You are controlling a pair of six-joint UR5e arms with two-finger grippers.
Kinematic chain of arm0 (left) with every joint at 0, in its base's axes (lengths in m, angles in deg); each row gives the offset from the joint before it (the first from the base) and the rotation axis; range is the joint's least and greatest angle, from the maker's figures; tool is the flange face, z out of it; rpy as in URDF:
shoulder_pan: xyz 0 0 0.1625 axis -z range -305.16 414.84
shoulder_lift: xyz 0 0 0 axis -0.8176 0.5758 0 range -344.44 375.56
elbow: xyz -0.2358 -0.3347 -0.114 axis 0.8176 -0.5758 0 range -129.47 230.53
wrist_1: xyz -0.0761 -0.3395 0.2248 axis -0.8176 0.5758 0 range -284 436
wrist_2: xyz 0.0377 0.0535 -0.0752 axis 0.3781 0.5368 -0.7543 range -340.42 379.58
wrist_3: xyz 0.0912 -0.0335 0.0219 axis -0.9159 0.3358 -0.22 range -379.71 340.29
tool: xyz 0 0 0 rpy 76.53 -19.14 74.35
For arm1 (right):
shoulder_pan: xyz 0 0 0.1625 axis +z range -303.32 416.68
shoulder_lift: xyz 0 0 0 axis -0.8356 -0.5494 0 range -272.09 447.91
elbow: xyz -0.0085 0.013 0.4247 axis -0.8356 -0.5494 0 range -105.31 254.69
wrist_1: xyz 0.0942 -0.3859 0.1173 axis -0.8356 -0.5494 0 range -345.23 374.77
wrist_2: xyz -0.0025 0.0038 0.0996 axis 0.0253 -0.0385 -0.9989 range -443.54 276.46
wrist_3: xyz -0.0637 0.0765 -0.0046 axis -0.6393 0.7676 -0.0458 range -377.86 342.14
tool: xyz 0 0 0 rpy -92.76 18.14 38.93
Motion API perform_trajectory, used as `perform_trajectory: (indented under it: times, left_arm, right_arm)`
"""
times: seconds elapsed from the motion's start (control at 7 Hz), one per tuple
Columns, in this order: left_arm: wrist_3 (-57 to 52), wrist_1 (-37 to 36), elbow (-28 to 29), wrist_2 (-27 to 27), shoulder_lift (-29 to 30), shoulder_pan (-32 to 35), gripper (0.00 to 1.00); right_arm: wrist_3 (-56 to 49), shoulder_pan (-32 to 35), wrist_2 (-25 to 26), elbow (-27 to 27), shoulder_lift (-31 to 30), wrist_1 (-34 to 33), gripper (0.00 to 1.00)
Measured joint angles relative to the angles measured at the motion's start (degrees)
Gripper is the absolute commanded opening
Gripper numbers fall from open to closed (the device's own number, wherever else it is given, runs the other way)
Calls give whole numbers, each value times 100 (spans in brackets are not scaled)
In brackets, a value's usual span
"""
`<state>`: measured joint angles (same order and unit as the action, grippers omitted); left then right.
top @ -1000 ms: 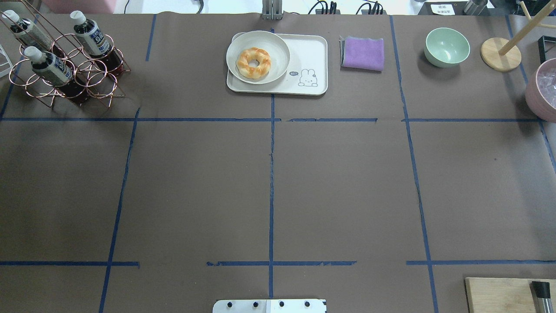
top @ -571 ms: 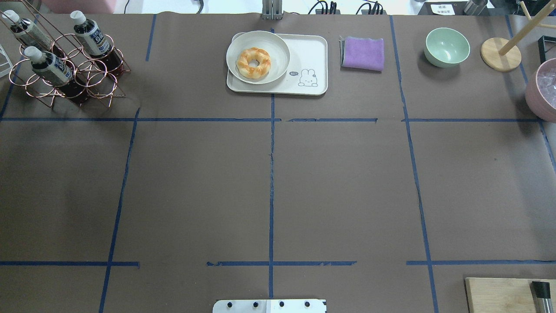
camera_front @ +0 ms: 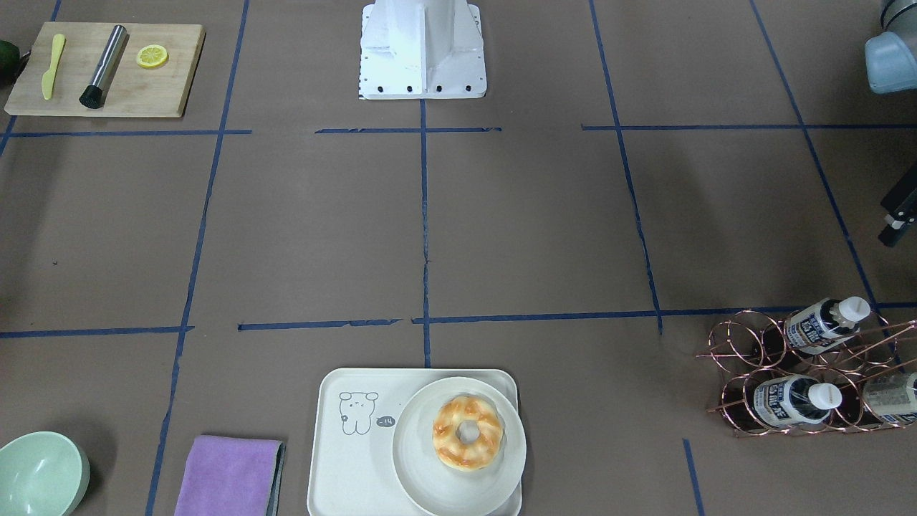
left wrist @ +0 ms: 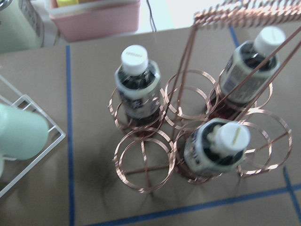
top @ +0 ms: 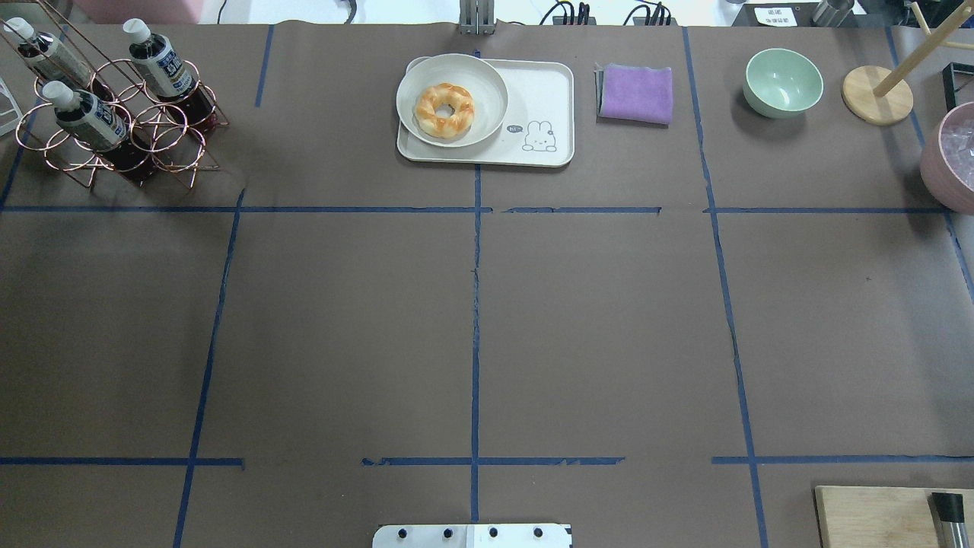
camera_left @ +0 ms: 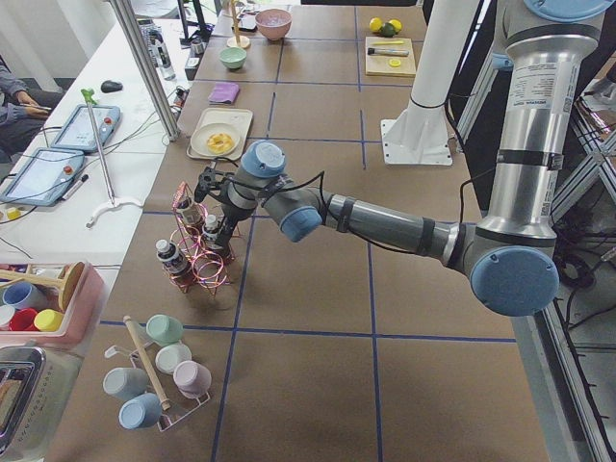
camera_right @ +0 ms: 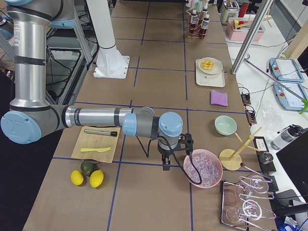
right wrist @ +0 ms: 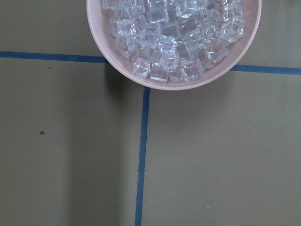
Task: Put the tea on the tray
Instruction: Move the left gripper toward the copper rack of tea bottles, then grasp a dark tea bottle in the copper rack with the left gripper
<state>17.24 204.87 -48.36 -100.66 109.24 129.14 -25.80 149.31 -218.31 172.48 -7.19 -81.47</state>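
Note:
Three tea bottles stand in a copper wire rack (top: 122,122) at the table's far left: one at the rack's right (top: 156,65), one at its front (top: 87,118), one at its back left (top: 46,53). The left wrist view looks down on their white caps (left wrist: 137,87). The cream tray (top: 544,99) with the line-drawn animal lies at the far middle. In the exterior left view my left gripper (camera_left: 219,226) hangs just above the rack; it is open. In the exterior right view my right gripper (camera_right: 166,163) hangs beside the pink ice bowl (camera_right: 202,168); it is open.
A round white plate (top: 453,99) with a doughnut (top: 444,110) fills the tray's left half. A purple cloth (top: 635,93), a green bowl (top: 784,82) and a wooden stand (top: 876,95) lie to the right. A wooden board (camera_front: 104,68) holds a muddler, knife and lemon slice.

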Motion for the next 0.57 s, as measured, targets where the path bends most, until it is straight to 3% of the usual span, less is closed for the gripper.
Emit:
perform_trajectory:
  times: [0.29, 0.57]
  left_arm:
    - [613, 527, -26, 1079, 39, -598, 100]
    - [751, 827, 133, 1583, 62, -910, 95]
  right_arm:
    - [-5, -9, -5, -17, -1, 0, 100]
    - [-6, -15, -6, -30, -8, 0, 100]
